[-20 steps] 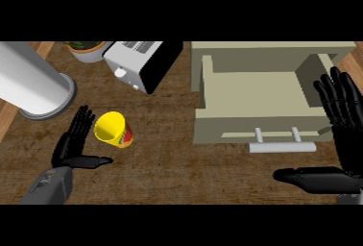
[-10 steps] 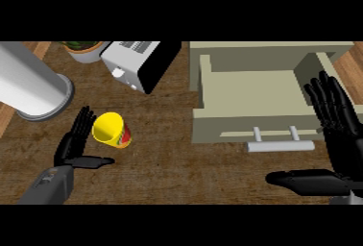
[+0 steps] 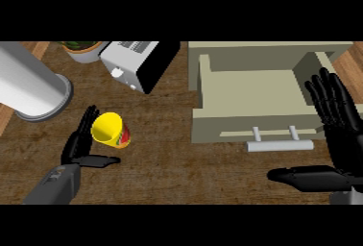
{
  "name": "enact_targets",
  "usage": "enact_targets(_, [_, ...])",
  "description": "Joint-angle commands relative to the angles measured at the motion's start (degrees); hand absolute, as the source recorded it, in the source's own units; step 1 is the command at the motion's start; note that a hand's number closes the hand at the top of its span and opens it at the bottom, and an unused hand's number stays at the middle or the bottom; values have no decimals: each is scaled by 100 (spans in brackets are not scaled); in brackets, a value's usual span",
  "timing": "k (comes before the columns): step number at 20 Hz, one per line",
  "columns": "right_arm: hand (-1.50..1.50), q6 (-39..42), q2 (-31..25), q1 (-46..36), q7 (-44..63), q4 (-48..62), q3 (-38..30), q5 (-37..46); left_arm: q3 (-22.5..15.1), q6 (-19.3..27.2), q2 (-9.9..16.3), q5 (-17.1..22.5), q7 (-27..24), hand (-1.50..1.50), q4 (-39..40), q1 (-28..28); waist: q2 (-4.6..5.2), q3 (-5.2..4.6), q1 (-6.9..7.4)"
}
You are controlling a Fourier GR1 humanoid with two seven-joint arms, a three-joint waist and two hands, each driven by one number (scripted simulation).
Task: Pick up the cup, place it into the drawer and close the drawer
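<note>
As the left hand [image 3: 83,144] flanks the yellow cup [image 3: 108,129], fingers apart (drawer [image 3: 248,86] open), grasping appears next.

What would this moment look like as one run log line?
phase: reaching for cup | left hand: open, beside cup | right hand: open, resting at right edge | drawer: open, no cup inside

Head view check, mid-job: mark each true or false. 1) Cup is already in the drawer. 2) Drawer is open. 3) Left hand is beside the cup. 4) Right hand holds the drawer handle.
1) False: the yellow cup stands on the counter, left of the drawer.
2) True.
3) True: the left hand is open beside the cup.
4) False: the right hand is open, apart from the handle.
</note>
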Motion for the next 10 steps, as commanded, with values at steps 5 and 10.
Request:
enact_targets(5, [-150,-19,-46,-235,253,-43,-88,-95,64,-916,-85,100,-385,-150,31,-140,9,-4,-15])
enact_targets(10, [-150,-25,85,50,329,-358,120,-55,98,-1190,-238,190,-318,-150,-54,-267,-3,-7,-73])
